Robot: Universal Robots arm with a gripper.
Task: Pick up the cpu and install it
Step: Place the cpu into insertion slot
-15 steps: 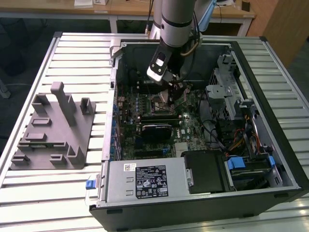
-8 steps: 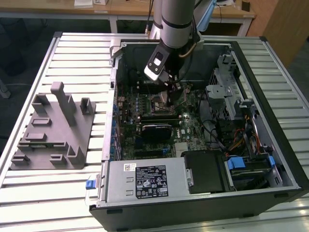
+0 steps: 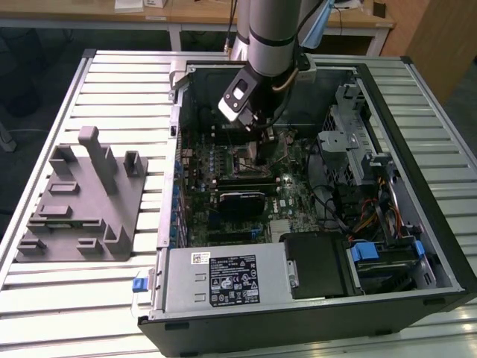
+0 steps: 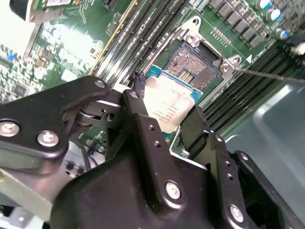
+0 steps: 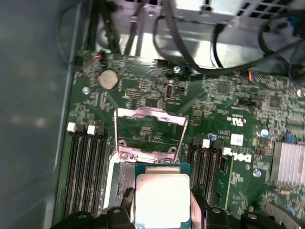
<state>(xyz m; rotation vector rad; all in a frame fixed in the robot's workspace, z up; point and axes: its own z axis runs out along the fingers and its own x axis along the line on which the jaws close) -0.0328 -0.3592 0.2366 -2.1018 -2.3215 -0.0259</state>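
Held over the open socket (image 4: pixel 199 61), at eleven o'clock within the case (image 3: pixel 423 186) in the exterior view, the cpu (image 4: pixel 172 113) is clamped between the jaws of the gripper (image 4: pixel 166 98); square alignment is called for.

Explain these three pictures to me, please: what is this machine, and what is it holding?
It is a robot arm with two black jaws at its tip. The exterior view looks from off the arm at a slatted table, where an open computer case lies beside a grey fixture. Both wrist views come from cameras riding on the arm, looking at the green motherboard. The jaws are shut on the cpu, a small square silvery chip, held over the open socket.
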